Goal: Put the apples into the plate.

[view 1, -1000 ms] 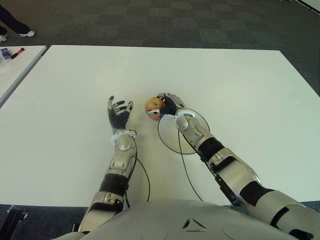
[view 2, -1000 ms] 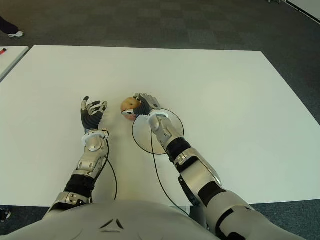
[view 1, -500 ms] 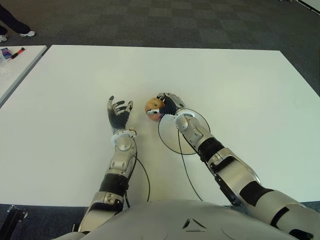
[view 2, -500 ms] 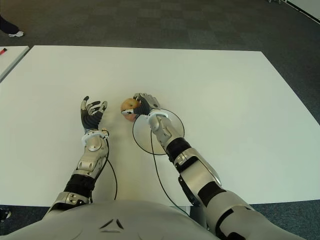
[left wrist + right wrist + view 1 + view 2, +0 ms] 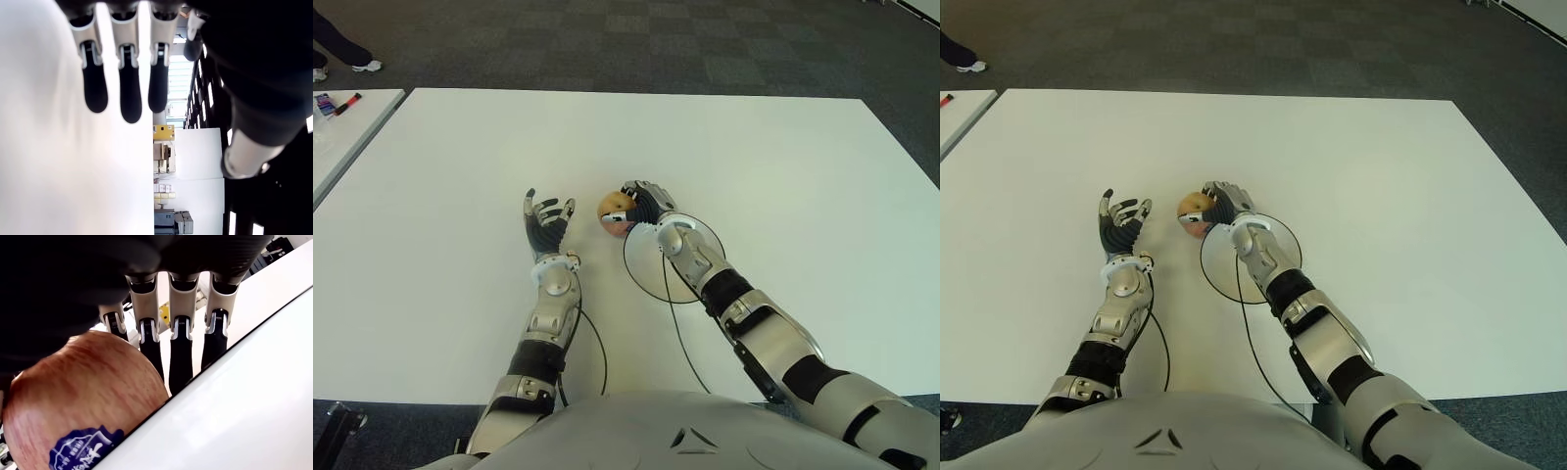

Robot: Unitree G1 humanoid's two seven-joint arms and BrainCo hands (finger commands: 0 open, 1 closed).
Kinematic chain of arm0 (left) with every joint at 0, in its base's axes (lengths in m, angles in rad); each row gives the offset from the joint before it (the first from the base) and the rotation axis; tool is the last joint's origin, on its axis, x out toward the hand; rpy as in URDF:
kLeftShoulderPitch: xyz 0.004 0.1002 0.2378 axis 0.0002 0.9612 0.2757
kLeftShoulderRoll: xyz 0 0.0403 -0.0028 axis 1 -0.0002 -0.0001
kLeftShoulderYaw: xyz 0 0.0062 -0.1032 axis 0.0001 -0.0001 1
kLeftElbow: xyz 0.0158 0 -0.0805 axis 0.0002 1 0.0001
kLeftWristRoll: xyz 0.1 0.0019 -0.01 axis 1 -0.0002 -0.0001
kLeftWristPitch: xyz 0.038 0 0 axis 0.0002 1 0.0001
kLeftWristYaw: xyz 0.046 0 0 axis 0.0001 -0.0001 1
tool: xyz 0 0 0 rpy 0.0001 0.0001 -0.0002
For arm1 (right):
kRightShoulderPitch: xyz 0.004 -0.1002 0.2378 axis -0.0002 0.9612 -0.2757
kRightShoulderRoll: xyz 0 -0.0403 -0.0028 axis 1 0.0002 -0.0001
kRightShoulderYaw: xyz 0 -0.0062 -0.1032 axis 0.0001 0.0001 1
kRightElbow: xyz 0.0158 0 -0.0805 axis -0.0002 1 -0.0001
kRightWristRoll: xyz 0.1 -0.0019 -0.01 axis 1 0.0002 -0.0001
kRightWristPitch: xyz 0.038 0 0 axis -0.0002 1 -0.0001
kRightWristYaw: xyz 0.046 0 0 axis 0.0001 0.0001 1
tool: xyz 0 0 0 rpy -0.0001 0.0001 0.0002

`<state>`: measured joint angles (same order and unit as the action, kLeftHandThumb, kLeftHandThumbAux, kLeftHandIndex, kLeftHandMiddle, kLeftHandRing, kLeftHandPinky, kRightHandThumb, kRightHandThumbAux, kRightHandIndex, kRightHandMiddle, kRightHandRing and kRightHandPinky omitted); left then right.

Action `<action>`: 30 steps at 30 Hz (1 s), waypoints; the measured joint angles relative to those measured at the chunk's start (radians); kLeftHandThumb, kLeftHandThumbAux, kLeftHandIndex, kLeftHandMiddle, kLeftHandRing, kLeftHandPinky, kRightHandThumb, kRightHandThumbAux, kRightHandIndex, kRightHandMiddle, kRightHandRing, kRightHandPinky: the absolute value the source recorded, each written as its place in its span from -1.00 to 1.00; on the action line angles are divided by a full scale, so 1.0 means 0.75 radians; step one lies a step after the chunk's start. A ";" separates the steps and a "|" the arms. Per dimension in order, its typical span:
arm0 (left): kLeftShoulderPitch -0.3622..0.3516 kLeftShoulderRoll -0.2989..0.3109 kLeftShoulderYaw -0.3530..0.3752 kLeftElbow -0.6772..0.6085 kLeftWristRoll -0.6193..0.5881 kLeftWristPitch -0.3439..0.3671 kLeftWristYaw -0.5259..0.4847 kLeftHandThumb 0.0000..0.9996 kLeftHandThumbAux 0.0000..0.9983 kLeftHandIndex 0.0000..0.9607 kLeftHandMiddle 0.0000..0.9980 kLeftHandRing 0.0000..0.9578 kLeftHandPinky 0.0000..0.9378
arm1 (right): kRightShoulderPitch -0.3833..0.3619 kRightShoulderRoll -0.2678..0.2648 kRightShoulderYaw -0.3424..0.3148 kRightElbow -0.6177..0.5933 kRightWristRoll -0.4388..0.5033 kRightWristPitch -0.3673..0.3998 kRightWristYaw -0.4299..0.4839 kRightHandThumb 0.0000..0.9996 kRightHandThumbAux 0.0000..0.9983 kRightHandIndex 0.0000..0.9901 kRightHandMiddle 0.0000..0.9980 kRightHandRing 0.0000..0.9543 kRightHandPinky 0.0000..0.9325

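Presently my right robot hand point(image 5: 643, 201) sits at the far-left rim of the plate point(image 5: 697, 284), a white disc with a dark edge lying on the white bench point(image 5: 783, 176). Apple point(image 5: 615, 212): red-yellow, just outside the plate's rim on its left side, against the fingers point(image 5: 180, 357) of that hand. In the right wrist view the apple fills the space beside the palm, a blue sticker point(image 5: 80, 453) on its skin, while the four fingers bend down behind its far side. Cannot tell whether thumb and palm pinch it, or whether the apple touches the bench. No part of the apple is over the plate.

My left robot hand point(image 5: 545, 223) shows farther left of the plate, beyond the apple and apart from it, palm facing sideways toward the apple, fingers point(image 5: 121, 85) apart and partly curled, holding nothing.

A black cable point(image 5: 674, 323) crosses the plate beside my right forearm.
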<state>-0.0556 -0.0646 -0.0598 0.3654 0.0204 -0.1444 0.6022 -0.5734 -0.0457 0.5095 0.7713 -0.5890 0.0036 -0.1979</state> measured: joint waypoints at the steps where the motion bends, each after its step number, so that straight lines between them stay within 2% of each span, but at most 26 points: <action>1: 0.000 0.000 0.000 0.000 0.000 0.000 0.000 -0.67 0.50 -0.80 -0.33 -0.13 -0.06 | 0.001 0.000 -0.002 -0.001 0.000 0.000 0.000 0.50 -0.03 -0.25 -0.09 -0.01 0.06; 17: -0.006 0.000 -0.002 0.042 0.000 0.000 0.000 -0.78 0.52 -0.82 -0.37 -0.12 -0.03 | 0.016 -0.002 -0.018 -0.022 -0.001 -0.015 -0.027 0.52 0.01 -0.27 -0.08 -0.02 0.03; 30: -0.022 0.000 0.001 0.086 0.000 -0.032 0.000 -0.77 0.49 -0.81 -0.37 -0.13 -0.04 | 0.016 -0.013 -0.036 -0.107 0.004 -0.035 -0.046 0.57 0.01 -0.26 -0.07 -0.02 0.01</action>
<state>-0.0718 -0.0645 -0.0588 0.4298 0.0201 -0.1687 0.6021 -0.5615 -0.0554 0.4826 0.6910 -0.5860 -0.0223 -0.2322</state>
